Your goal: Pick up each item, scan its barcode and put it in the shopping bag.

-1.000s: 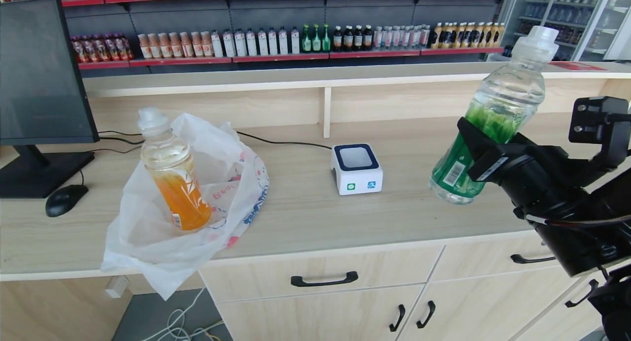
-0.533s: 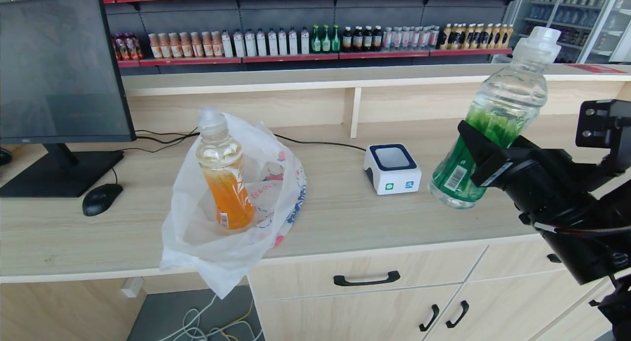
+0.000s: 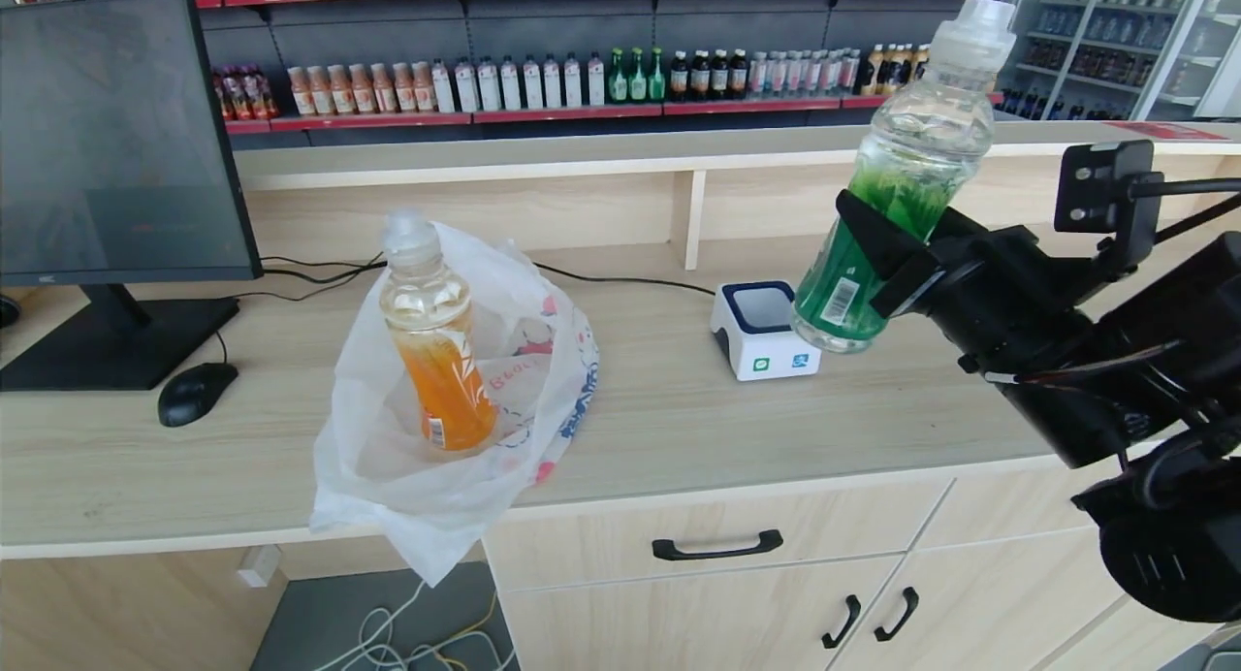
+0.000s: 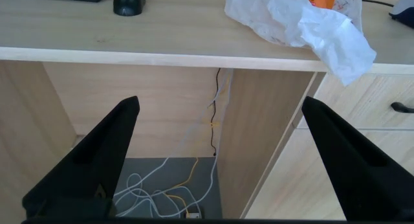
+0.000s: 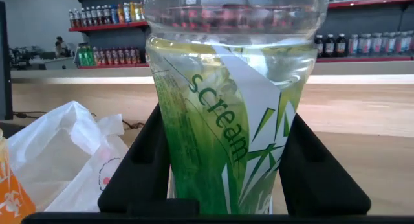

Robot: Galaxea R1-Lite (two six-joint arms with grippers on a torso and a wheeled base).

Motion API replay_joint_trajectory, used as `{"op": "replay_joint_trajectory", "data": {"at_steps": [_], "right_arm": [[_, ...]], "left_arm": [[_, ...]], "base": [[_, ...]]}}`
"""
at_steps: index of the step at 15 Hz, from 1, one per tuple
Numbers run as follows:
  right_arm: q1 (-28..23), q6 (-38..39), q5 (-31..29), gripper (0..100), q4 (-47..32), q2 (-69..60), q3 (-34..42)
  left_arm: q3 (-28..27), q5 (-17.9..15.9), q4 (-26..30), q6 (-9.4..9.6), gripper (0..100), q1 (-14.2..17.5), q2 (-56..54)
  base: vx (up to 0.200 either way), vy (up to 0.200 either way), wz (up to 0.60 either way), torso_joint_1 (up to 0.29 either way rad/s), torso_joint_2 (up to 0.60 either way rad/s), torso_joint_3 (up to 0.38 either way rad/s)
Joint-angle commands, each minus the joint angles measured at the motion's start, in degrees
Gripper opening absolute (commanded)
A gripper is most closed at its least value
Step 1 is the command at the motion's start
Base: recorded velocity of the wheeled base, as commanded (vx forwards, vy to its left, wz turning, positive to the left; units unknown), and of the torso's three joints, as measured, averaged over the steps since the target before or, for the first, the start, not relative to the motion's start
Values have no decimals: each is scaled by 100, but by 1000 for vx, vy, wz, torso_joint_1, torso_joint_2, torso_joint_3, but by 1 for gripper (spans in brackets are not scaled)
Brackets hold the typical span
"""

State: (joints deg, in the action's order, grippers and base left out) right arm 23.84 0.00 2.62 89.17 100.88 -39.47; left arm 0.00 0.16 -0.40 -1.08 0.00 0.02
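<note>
Just right of the scanner (image 3: 754, 353), above the worktop (image 3: 679, 419), the right tool (image 3: 880, 256) clamps the green bottle (image 3: 911, 157), tilted, cap up. Its arm stretches in from the right edge. The left tool (image 4: 220, 156) hangs wide apart, in front of the front edge, near the shopping bag (image 3: 388, 477) holding an orange bottle (image 3: 441, 370).

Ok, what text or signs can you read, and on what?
"scream" on the green bottle label, in the right tool.
Its barcode digits: too small.
Red letters on the shopping bag: blurred.
Two icons on the scanner: no readable words.
Label on the orange bottle: too small.
</note>
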Motion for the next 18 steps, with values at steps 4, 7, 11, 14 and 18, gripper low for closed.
{"op": "replay_joint_trajectory", "data": {"at_steps": [4,7,11,14,18], "right_arm": [[-134,105,362,0,83,1022,-983],[-231,35,916,0,83,1435,-1730],[-345,-378,1276,0,83,1830,-2495],[-600,-1380,2260,0,83,2015,-2636],[-899,-2514,3438,0,83,2217,-2785]], "left_arm": [[0,2,-4,-6,100,0,-2],[0,2,-4,-6,100,9,-2],[0,2,-4,-6,100,9,-2],[0,2,-4,-6,100,0,-2],[0,2,-13,-6,100,0,-2]], "base": [[0,0,0,0,0,0],[0,0,0,0,0,0],[0,0,0,0,0,0],[0,0,0,0,0,0],[0,0,0,0,0,0]]}}
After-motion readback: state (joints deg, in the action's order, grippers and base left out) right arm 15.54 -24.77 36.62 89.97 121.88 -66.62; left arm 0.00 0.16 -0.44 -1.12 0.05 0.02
